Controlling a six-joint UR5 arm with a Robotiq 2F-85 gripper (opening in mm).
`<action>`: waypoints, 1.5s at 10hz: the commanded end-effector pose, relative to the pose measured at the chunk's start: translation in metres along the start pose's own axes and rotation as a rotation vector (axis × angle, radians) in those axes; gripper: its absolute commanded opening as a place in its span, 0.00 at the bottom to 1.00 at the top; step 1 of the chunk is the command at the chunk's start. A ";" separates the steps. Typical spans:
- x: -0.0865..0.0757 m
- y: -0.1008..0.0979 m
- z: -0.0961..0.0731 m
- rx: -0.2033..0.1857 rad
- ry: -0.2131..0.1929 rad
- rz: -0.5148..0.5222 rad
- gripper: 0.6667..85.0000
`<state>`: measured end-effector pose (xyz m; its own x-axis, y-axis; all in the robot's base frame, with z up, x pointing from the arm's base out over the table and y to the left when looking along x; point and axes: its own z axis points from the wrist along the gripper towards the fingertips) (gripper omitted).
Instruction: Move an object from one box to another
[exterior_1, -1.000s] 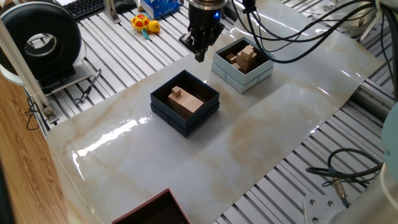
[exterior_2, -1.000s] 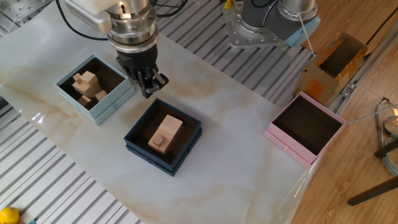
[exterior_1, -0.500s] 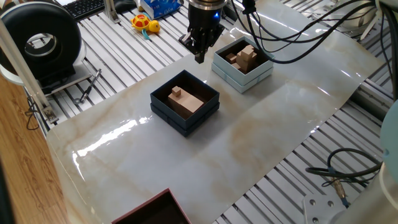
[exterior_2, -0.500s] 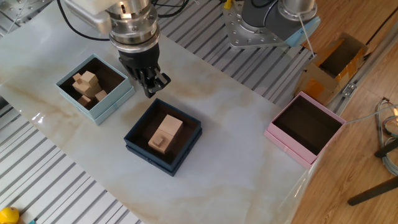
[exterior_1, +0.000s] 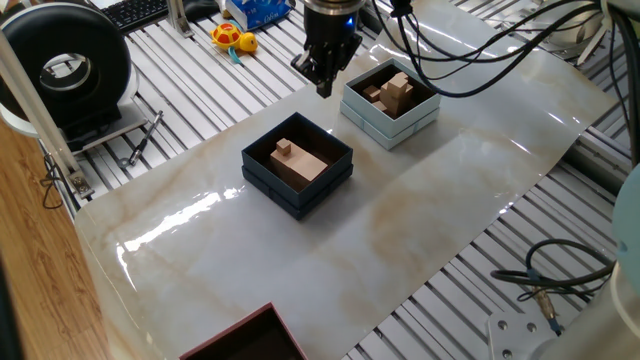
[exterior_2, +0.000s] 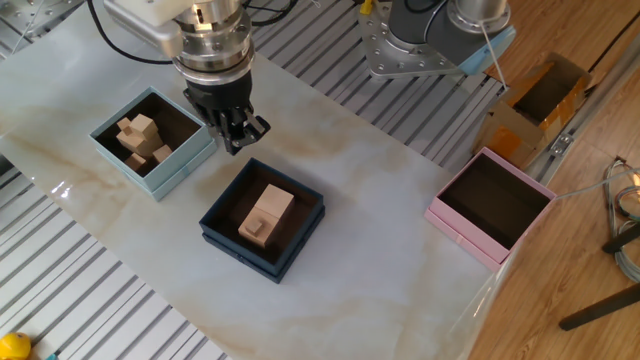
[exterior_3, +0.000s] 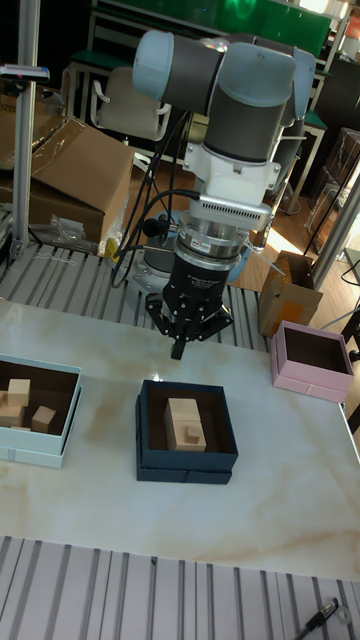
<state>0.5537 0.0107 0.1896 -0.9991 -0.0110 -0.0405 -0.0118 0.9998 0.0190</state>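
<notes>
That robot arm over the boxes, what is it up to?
It is meant to move the small wooden cube from the dark box into the pale blue box. Right now the gripper hangs above the table between the two boxes and carries nothing; its fingers look closed together. The cube sits on a larger flat wooden block inside the dark box. The pale blue box already holds a few wooden pieces. A pink box stands apart, empty.

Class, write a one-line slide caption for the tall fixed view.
UR5 tool hovers behind the dark box holding a small cube on a flat block.
</notes>
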 end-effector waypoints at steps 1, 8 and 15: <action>0.008 0.005 0.000 -0.023 0.031 0.019 0.01; 0.021 -0.011 0.001 0.038 0.079 -0.079 0.02; -0.053 0.003 -0.004 -0.008 -0.212 -0.053 0.03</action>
<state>0.5779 0.0099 0.1881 -0.9878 -0.0730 -0.1379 -0.0747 0.9972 0.0070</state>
